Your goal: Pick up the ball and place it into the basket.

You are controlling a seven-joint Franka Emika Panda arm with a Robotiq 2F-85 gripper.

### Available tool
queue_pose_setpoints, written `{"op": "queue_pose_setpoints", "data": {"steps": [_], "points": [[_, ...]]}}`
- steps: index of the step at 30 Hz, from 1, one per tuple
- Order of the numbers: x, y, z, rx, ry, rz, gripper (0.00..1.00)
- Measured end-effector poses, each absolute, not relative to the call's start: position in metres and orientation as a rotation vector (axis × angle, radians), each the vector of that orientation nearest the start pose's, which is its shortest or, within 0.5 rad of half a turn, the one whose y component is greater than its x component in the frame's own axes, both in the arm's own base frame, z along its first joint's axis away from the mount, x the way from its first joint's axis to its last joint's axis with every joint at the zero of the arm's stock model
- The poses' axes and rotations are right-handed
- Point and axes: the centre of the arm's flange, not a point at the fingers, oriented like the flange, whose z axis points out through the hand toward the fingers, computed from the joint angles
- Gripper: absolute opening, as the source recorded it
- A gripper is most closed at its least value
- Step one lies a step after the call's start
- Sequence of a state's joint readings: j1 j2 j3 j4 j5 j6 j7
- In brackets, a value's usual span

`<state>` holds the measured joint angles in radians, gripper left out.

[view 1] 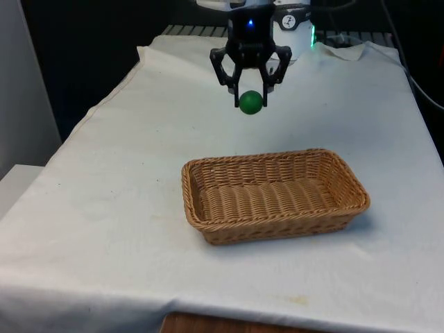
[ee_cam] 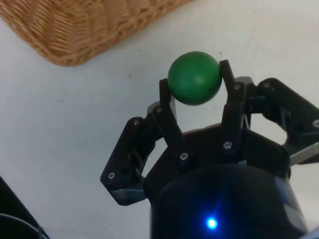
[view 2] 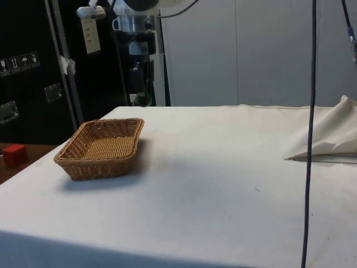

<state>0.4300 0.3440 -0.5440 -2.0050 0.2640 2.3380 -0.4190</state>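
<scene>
A green ball (view 1: 250, 102) hangs in the air above the white cloth, held between the two fingers of my black gripper (view 1: 250, 98), which is shut on it. The wrist view shows the ball (ee_cam: 194, 78) pinched at the fingertips, with a corner of the wicker basket (ee_cam: 75, 30) beyond it. The rectangular wicker basket (view 1: 274, 194) sits on the table nearer the front camera than the gripper, with nothing inside. In the side view the gripper (view 2: 143, 95) hangs behind the far end of the basket (view 2: 101, 148), the ball (view 2: 143, 100) just a dark-green patch.
A crumpled fold of white cloth (view 2: 329, 139) lies at the side view's right, with a black cable (view 2: 309, 134) hanging in front. A red block (view 2: 15, 154) sits beyond the table's edge near the basket.
</scene>
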Motion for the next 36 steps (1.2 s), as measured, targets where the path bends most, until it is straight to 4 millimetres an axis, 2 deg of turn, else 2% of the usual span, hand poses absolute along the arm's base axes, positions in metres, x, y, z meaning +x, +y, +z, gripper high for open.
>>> {"op": "queue_pose_setpoints", "data": {"steps": [13, 17, 24, 36], "points": [[0.636, -0.024, 0.308, -3.099, -0.248, -0.141, 0.02], [0.640, -0.018, 0.305, -3.095, -0.253, -0.145, 0.02], [0.661, 0.001, 0.283, -3.081, -0.253, -0.147, 0.02], [0.682, 0.023, 0.249, -3.059, -0.255, -0.142, 0.02]]}}
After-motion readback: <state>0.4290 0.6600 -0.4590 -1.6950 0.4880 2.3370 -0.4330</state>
